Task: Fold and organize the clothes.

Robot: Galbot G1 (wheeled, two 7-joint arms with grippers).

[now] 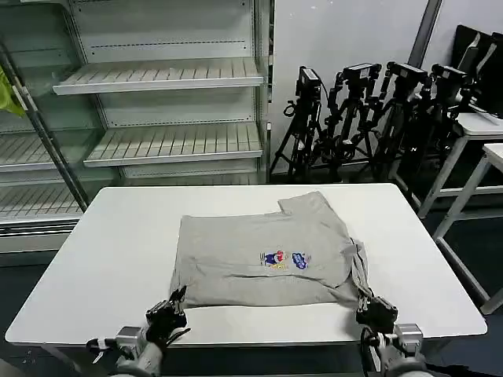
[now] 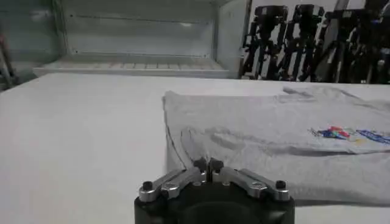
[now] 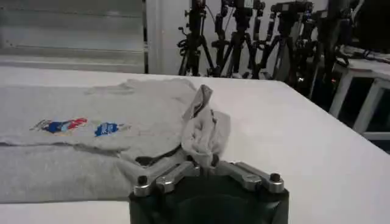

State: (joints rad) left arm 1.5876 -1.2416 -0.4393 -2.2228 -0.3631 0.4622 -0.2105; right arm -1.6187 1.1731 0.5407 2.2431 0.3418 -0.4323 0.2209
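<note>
Head view: shirt [image 1: 259,251] print unreadable; left end effector [image 1: 169,312] closed on shirt hem, right end effector [image 1: 369,305] grips shirt edge.

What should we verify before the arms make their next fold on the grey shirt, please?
1. Left gripper at the shirt's near left corner, fingers closed on the hem: ok.
2. Right gripper holding the near right corner: ok, a bunch of fabric stands up from its fingers.
3. Shirt lying flat: not ok, the right side is folded over and bunched near the right gripper.
4. White table bare beyond the shirt, giving room to fold: ok.
5. Both grips catching the same number of layers: cannot tell.
6. Chest print facing up, so orientation is known: ok.
</note>
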